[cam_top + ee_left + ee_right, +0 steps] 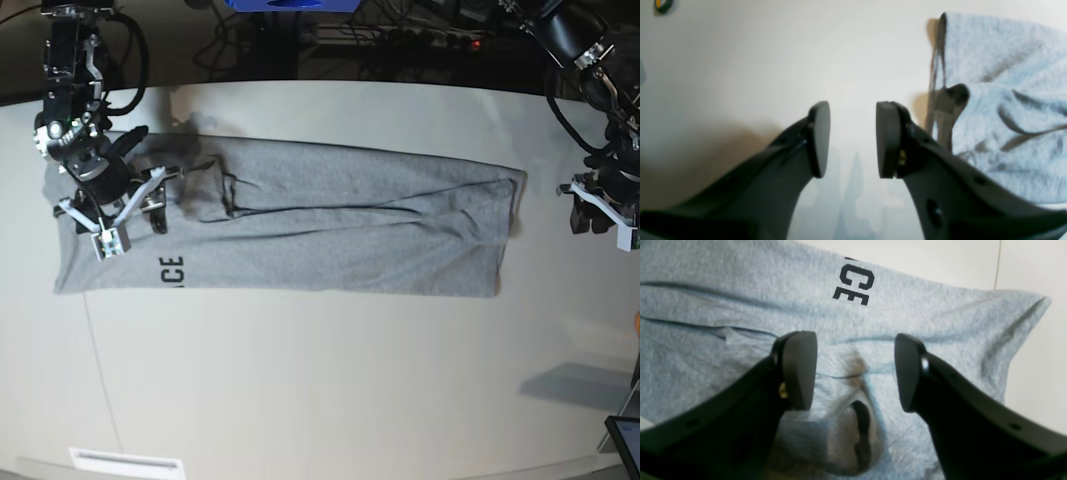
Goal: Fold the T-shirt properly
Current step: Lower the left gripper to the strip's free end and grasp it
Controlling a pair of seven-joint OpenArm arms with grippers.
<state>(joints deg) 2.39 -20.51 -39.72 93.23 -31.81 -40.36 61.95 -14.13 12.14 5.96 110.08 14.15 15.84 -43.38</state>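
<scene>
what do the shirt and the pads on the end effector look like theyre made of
T-shirt: looks like soft knit cotton, heather grey and matte, with speckled weave and limp creases; black printed letters.
Pads on the right end effector: probably rubber or matte plastic, smooth and black with rounded edges; the view can't settle which.

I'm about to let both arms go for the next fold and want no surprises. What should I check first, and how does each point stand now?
1. Left gripper open and empty: ok, bare table between its pads.
2. Right gripper open and empty: ok, jaws apart, hovering over cloth.
3. T-shirt folded into a long band: ok.
4. Band lying smooth: not ok, a bunched fold sits under the right gripper.
5. Left gripper over the shirt's edge: not ok, it is beside the cloth.
6. Right gripper touching the fabric: cannot tell.
</scene>
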